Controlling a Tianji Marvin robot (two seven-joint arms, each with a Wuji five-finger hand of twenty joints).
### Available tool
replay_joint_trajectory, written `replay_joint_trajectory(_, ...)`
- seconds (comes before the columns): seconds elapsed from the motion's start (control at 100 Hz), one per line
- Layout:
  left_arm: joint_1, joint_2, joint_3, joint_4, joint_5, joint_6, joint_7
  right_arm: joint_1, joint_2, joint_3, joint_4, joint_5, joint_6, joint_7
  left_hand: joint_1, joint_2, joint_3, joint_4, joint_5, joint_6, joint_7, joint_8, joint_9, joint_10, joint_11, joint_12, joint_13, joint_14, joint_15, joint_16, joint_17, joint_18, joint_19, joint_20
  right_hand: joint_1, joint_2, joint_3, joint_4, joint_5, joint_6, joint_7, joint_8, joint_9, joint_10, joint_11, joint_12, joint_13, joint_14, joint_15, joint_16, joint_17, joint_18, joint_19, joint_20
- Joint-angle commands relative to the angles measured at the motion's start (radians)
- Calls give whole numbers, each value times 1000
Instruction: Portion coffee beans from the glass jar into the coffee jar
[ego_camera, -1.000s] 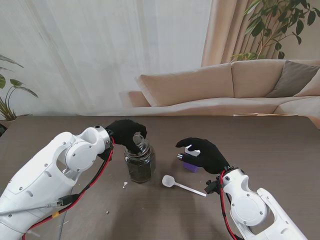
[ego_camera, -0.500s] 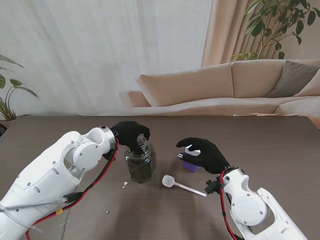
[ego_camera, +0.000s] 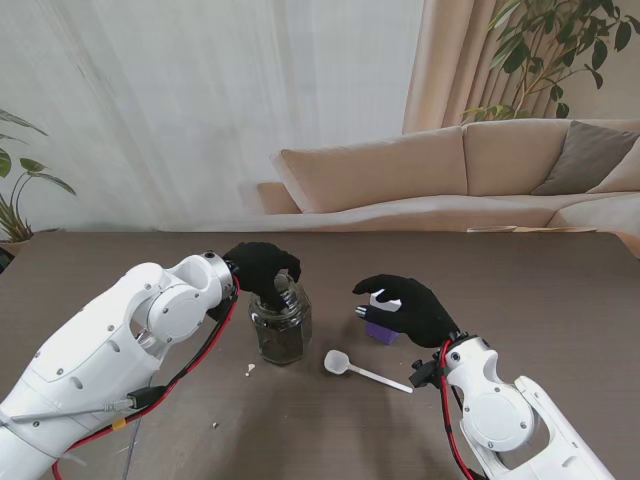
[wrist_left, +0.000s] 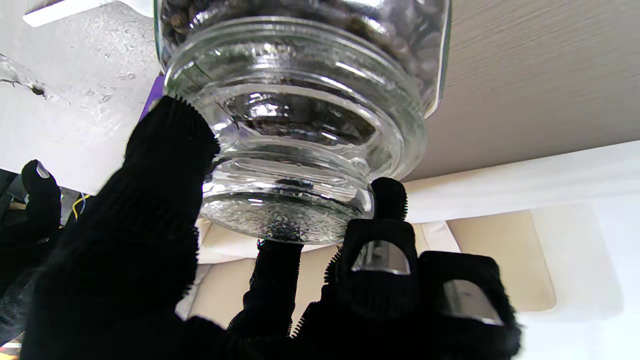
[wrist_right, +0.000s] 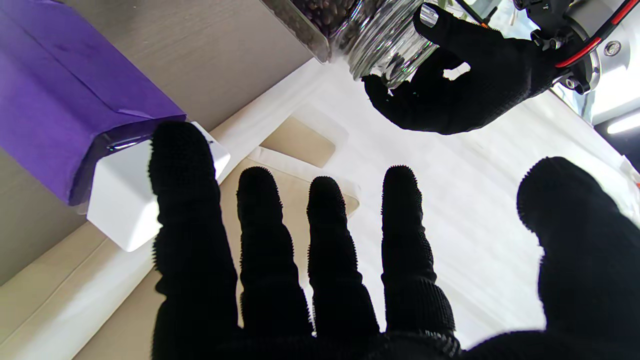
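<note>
Stand view, left hand: the left hand (ego_camera: 262, 270) sits on top of the glass jar (ego_camera: 281, 325), black-gloved fingers curled over its lid and neck, clasping it.
Stand view, glass jar: upright on the brown table (ego_camera: 560, 300), left of centre, dark coffee beans (ego_camera: 280, 342) filling its lower body.
Stand view, right hand: the right hand (ego_camera: 405, 308) hovers with fingers spread and nothing in it, just over a purple box with a white cap (ego_camera: 381, 328) (whether this is the coffee jar I cannot tell).
Stand view, spoon: a white spoon (ego_camera: 362, 370) lies flat on the table, nearer to me than the box, between the jar and the right arm, touching neither.
Stand view, crumbs: a small white scrap (ego_camera: 249, 369) lies near the jar's base.

Left wrist view, grip: thumb and fingers (wrist_left: 162, 200) press against the glass lid (wrist_left: 290, 210) from opposite sides; the rim is touched at several points.
Left wrist view, contents: beans (wrist_left: 300, 110) show through the neck and shoulder of the jar.

Right wrist view, fingers: four fingers (wrist_right: 325, 235) and the thumb stand apart, holding nothing.
Right wrist view, box: the purple box (wrist_right: 65, 115) is just beside the outermost fingertip; contact is unclear.
Right wrist view, other hand: the left hand (wrist_right: 465, 85) is seen clamped on the jar's top (wrist_right: 385, 50).
</note>
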Motion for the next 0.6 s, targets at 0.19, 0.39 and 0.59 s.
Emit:
replay_joint_trajectory(0.19, 24, 5, -23, -32, 33, -14, -36, -7, -4, -2, -5, 1, 2, 16, -102, 145, 172, 99, 183, -8, -52, 24, -128, -154, -49, -151, -98, -21, -57, 28, -41, -57, 211, 52, 18, 28, -41, 25, -32, 4, -9, 8, -6, 12, -10, 1, -24, 1, -14, 6, -490, 10, -13, 26)
replay_joint_trajectory(0.39, 36, 6, -34, -44, 47, -21, -34, -8, -4, -2, -6, 1, 5, 19, -153, 172, 114, 117, 167, -9, -167, -41, -182, -144, -75, -179, -138, -23, -70, 39, -66, -64, 195, 71, 18, 28, -42, 25, -34, 7, -9, 7, -8, 12, -10, 1, -26, 1, -15, 6, -491, 11, -16, 27)
replay_joint_trajectory(0.59, 44, 7, -41, -56, 66, -27, -32, -8, -3, -1, -7, 3, 7, 21, -158, 196, 41, 126, 114, -19, -292, -116, -245, -126, -157, -278, -177, -14, -103, 51, -95, -68, 171, 106, 19, 29, -43, 25, -34, 9, -8, 6, -10, 12, -10, 1, -28, 2, -15, 6, -494, 12, -19, 29)
